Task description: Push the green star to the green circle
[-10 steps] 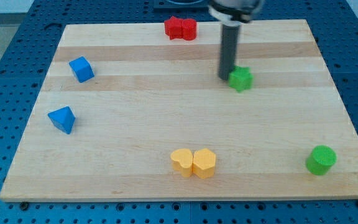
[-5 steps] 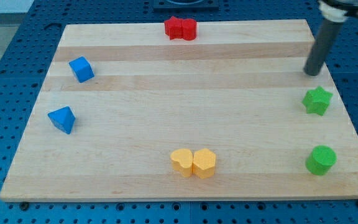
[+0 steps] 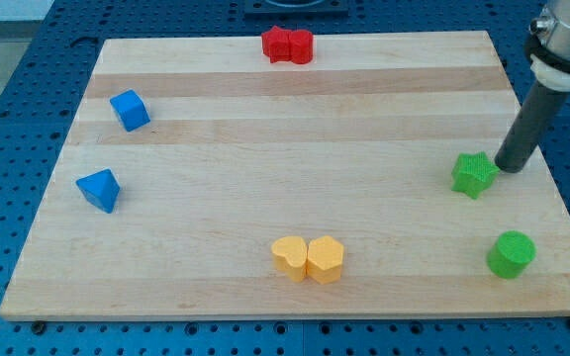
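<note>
The green star (image 3: 473, 175) lies near the board's right edge, about halfway down the view. The green circle (image 3: 511, 254), a short cylinder, stands below it and a little to the right, near the bottom right corner. A gap of bare wood separates the two. My tip (image 3: 509, 168) is down on the board right beside the star's upper right side, touching or almost touching it. The dark rod rises from there toward the view's top right.
Two red blocks (image 3: 287, 45) sit together at the top edge. A blue cube (image 3: 129, 110) and a blue wedge-like block (image 3: 99, 189) are at the left. Two yellow blocks (image 3: 308, 259) touch each other at the bottom middle. The board's right edge (image 3: 552, 188) is close to my tip.
The green star went from the upper middle to the right edge, then slid a little down and left. My tip moved from above the star down to its right side.
</note>
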Available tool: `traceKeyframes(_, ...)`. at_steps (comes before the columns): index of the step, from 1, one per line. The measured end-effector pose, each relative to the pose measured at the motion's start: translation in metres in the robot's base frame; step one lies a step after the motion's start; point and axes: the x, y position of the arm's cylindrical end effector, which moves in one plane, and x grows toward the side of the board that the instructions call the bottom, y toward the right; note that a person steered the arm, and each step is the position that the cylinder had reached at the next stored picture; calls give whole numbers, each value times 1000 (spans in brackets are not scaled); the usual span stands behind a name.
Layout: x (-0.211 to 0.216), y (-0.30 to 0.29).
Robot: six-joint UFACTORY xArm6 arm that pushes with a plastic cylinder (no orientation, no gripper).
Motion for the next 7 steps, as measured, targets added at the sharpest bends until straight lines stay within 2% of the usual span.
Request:
traceKeyframes(1, -20, -17)
traceKeyframes(2, -9, -42)
traceKeyframes(4, 60, -42)
traceKeyframes(6, 39, -51)
traceKeyframes(7, 44, -70)
